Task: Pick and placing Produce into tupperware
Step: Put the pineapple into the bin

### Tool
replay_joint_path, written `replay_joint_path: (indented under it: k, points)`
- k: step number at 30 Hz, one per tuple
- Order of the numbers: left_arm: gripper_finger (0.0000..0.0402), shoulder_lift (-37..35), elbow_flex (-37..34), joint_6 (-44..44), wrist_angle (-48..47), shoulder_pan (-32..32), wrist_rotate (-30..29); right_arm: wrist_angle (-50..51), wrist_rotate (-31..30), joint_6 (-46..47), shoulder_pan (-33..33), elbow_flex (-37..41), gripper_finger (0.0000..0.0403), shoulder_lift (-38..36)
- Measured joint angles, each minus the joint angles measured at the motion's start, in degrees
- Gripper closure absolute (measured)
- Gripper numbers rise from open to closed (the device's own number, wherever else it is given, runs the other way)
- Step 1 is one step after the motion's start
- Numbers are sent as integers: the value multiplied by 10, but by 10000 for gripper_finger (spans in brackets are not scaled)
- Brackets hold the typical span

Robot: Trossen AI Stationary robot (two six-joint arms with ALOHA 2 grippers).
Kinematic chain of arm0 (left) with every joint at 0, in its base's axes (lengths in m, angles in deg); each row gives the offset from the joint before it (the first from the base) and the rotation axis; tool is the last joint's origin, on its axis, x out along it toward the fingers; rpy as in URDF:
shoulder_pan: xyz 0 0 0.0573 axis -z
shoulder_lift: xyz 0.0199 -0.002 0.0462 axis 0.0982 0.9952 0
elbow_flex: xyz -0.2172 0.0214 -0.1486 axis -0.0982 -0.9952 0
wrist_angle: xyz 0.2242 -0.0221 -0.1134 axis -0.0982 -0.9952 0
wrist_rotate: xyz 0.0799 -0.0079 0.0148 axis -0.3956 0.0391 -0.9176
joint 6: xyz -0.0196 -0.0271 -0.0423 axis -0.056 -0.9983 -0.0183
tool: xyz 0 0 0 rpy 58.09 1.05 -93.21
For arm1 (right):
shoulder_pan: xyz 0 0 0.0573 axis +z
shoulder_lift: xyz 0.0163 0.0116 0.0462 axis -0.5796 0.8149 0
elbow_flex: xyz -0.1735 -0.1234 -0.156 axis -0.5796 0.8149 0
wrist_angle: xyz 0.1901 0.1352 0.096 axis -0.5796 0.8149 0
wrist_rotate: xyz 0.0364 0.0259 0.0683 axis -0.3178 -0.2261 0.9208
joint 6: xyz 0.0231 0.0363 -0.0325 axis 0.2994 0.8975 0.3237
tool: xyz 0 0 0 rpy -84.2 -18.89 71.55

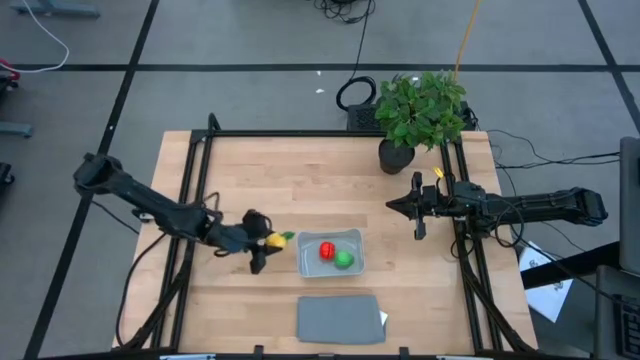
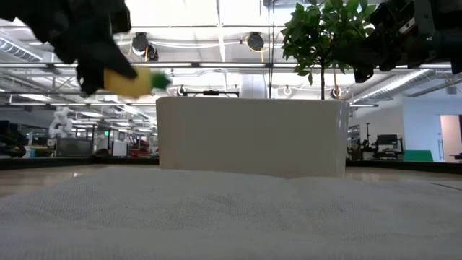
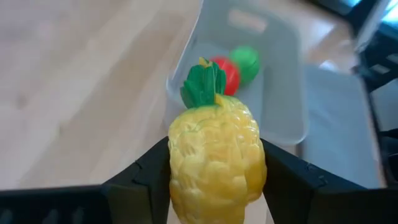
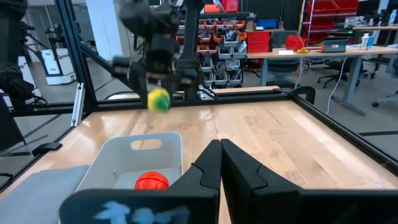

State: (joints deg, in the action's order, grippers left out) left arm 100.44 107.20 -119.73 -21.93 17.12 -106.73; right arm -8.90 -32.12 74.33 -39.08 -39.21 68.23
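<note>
My left gripper point(image 1: 268, 241) stands just left of the tupperware point(image 1: 352, 263), shut on the yellow produce piece with the green tip point(image 3: 214, 152), lifted above the table. The light blue-grey tupperware point(image 3: 283, 68) rests flat on the table and holds the round red piece point(image 1: 327, 250) and the round green piece point(image 1: 344, 260), side by side on its floor. My right gripper point(image 1: 393, 207) waits shut over the table's right part, clear of everything; its closed fingers point(image 4: 219, 163) point toward the tupperware point(image 4: 124, 163). My left gripper pinches the yellow piece by its body's two sides point(image 3: 180, 162), one finger on each side. The fingers come slanting down from the table's left. The piece is lifted clear, its green tip point(image 3: 202, 84) pointing toward the tupperware.
A flat darker grey cloth point(image 1: 340, 318) lies near the table's near edge, below the tupperware. A leafy potted plant point(image 1: 418, 115) stands at the far right corner. Black frame rails point(image 1: 195, 200) run along both table sides. Bare wood lies between the tupperware and the far edge.
</note>
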Motion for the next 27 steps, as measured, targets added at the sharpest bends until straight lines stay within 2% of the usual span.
replay_joint_path:
  k: [8, 12, 17, 20, 27]
  points:
    - [210, -126, 0, 147, -2, -10, -3, 0, 0, 0, 0, 0, 403, 0]
    - [205, -173, 0, 204, -24, -10, -35, 0, 0, 0, 0, 0, 403, 0]
    - [212, -218, 0, 229, -80, -11, -94, 0, 0, 0, 0, 0, 403, 0]
    - [213, -240, 0, 242, -104, -11, -103, 0, 0, 0, 0, 0, 403, 0]
    - [207, -261, 0, 255, -93, -16, -107, -2, 0, 0, 0, 0, 403, 0]
